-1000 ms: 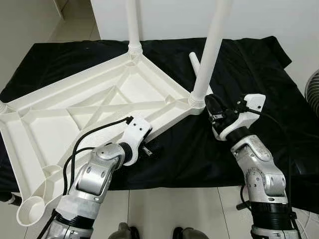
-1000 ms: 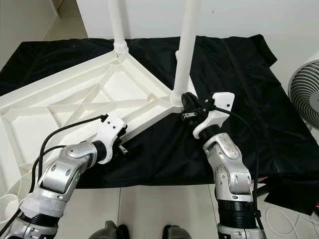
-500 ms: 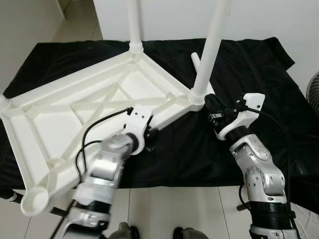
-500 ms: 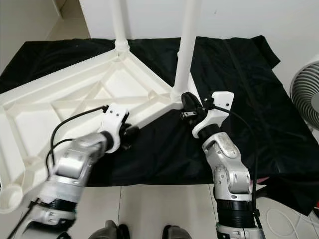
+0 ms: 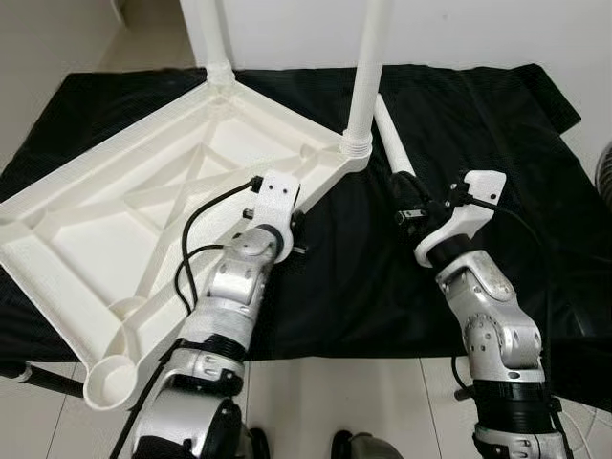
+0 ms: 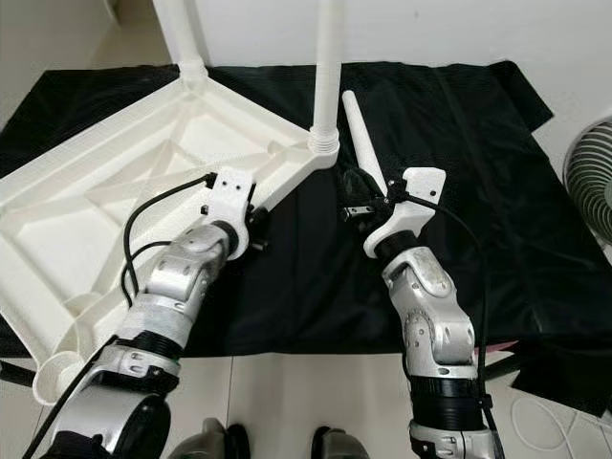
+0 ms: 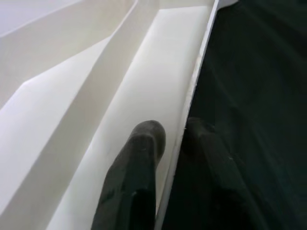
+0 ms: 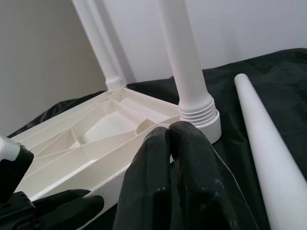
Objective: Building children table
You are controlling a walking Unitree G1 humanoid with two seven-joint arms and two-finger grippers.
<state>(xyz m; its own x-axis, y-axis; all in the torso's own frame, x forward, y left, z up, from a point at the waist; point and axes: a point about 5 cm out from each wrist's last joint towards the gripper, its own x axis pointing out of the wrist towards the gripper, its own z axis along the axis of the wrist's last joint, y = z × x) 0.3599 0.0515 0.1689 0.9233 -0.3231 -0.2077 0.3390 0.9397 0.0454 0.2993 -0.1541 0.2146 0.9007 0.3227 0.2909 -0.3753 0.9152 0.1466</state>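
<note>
Smooth matt white plastic tabletop [image 5: 115, 220], matt black cloth [image 5: 478, 124], silvery metal arms

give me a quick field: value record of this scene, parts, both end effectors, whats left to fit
surface: black cloth
tabletop: white, upside down, ribbed underside up
fitted legs: three upright, near leg, far leg, left leg
loose leg: lying on the cloth
empty socket: near corner
left end effector: fingers straddling the tabletop's edge wall
right end effector: shut, empty, beside the loose leg
</note>
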